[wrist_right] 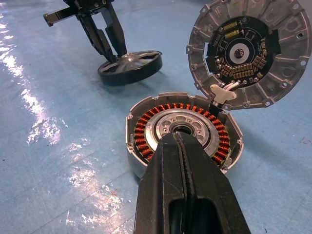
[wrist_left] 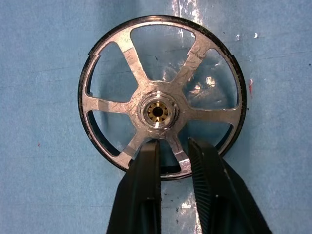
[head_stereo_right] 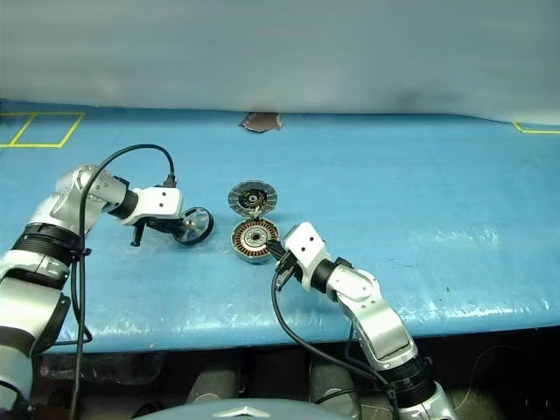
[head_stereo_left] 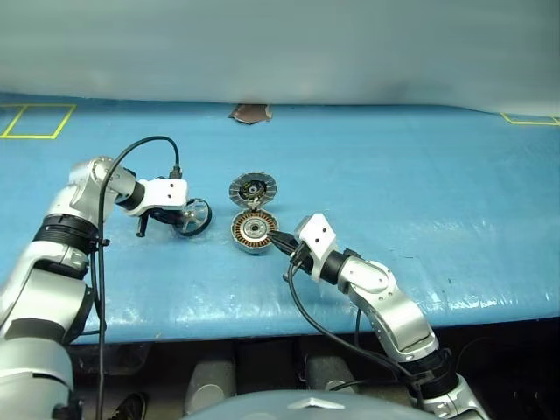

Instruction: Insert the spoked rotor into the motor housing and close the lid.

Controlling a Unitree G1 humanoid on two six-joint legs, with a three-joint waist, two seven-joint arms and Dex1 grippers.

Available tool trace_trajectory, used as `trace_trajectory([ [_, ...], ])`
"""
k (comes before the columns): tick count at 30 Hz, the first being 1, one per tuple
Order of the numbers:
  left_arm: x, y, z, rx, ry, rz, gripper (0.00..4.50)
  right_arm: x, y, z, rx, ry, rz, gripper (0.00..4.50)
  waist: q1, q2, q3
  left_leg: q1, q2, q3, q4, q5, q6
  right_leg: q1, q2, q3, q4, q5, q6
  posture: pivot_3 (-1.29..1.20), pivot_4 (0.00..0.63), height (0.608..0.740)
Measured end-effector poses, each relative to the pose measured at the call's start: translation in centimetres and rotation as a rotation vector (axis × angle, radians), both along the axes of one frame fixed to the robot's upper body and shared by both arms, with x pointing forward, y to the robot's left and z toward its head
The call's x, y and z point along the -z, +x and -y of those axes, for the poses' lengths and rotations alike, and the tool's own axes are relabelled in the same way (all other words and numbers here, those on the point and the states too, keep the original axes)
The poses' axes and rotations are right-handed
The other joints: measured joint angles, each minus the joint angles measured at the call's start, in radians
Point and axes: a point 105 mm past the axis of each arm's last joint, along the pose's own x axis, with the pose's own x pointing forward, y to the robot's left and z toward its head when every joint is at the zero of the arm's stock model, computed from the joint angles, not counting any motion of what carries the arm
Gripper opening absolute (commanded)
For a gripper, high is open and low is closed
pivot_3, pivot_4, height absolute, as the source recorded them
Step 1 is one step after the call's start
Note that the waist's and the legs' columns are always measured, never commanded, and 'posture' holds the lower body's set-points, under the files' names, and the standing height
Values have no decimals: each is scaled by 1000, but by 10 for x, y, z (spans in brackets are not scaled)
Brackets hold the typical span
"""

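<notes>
Blue plastic-looking surface (head_stereo_left: 411,201) all across the head views, yellow tape corners at the far edges. Left tool (head_stereo_left: 186,224) down on the spoked rotor (head_stereo_left: 194,215), left of the other parts, rotor tipped up off the sheet a bit. Motor housing (head_stereo_left: 253,230) flat near the middle, copper windings showing. Lid (head_stereo_left: 253,188) just behind it, propped open with the inner face toward the camera and touching the housing's far edge. Right tool (head_stereo_left: 282,242) closed tight, nothing in it, tip in over the windings on the housing's near-right side. Brown scrap (head_stereo_left: 250,113) way back by the far edge.

Left wrist view: straight down on the rotor (wrist_left: 162,95), shiny spokes, brass-coloured bore in the silver hub, dark outer ring. Both black fingers (wrist_left: 145,190) closing on one spoke and the rim at the near side, not yet gripping the rotor.

Right wrist view: fingers (wrist_right: 192,190) pressed together, pointing over the housing (wrist_right: 183,131), centre bearing just past the tip. Lid (wrist_right: 249,53) standing up at the housing's back edge, ribbed rim, dark board inside, small white connector at the joint. Rotor (wrist_right: 130,66) further off, apart from the housing, tilted, with the left tool (wrist_right: 108,46) closing on its rim.
</notes>
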Motion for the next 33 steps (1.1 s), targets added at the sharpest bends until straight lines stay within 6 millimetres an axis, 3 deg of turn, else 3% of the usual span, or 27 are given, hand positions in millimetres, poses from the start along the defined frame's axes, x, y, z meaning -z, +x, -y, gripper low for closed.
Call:
trace_trajectory([
  [13, -2, 1, 6, -43, -82, -20, 47, -1, 2, 0, 11, 1, 4, 0, 0, 0, 0, 0, 0, 0, 0, 0, 0, 0, 0, 0, 0, 0, 0, 0, 150, 740],
  [19, -19, -1, 13, -80, -250, -68, 47, 0, 3, 1, 14, 0, 3, 0, -2, 0, 0, 0, 0, 0, 0, 0, 0, 0, 0, 0, 0, 0, 0, 0, 150, 740],
  [27, -40, -16, 5, -18, -255, -136, 47, 3, 5, 5, 27, -7, -1, 0, -5, 0, 0, 0, 0, 0, 0, 0, 0, 0, 0, 0, 0, 0, 0, 0, 150, 740],
  [33, -51, -21, 14, 58, -225, -138, 47, 2, 6, 4, 18, -10, 4, 0, -1, 0, 0, 0, 0, 0, 0, 0, 0, 0, 0, 0, 0, 0, 0, 0, 150, 740],
])
